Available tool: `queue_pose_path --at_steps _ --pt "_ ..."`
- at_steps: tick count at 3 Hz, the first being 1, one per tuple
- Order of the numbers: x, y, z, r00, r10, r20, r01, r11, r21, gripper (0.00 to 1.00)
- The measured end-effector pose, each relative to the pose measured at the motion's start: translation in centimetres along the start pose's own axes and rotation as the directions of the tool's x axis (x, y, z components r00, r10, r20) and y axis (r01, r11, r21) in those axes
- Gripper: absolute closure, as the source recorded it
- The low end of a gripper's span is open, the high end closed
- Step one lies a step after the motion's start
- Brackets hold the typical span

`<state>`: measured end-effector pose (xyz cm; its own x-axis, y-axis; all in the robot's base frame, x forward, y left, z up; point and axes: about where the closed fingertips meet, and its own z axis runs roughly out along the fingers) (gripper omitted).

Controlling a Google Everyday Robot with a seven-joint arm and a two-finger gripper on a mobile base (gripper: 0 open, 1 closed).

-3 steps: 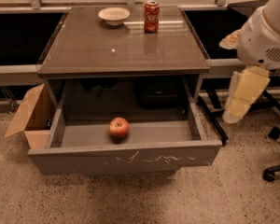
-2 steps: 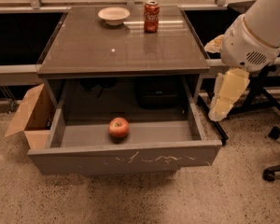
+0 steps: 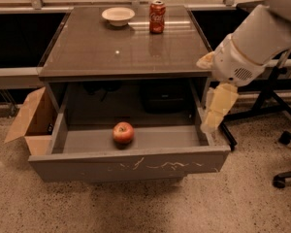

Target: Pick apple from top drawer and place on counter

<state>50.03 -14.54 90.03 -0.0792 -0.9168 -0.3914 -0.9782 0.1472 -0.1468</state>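
The glossy table (image 3: 121, 47) bears a bowl (image 3: 118, 16) and can (image 3: 157, 17) at 12 o'clock, while below the apple (image 3: 123, 132) lies in the open drawer (image 3: 131, 165) and the claw (image 3: 217, 108) hangs at the drawer's 3 o'clock, its grip open and empty.

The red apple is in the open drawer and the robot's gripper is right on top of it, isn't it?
Not quite. The apple does lie in the open top drawer, but the gripper is not on top of it: the camera view shows it hanging by the drawer's right wall, apart from the apple.
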Motion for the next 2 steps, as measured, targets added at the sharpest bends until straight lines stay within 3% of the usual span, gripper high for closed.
queue_pose_path --at_steps 2 --pt "-2.2 0.4 10.1 0.992 -0.003 0.126 0.014 0.9962 -0.086 0.0"
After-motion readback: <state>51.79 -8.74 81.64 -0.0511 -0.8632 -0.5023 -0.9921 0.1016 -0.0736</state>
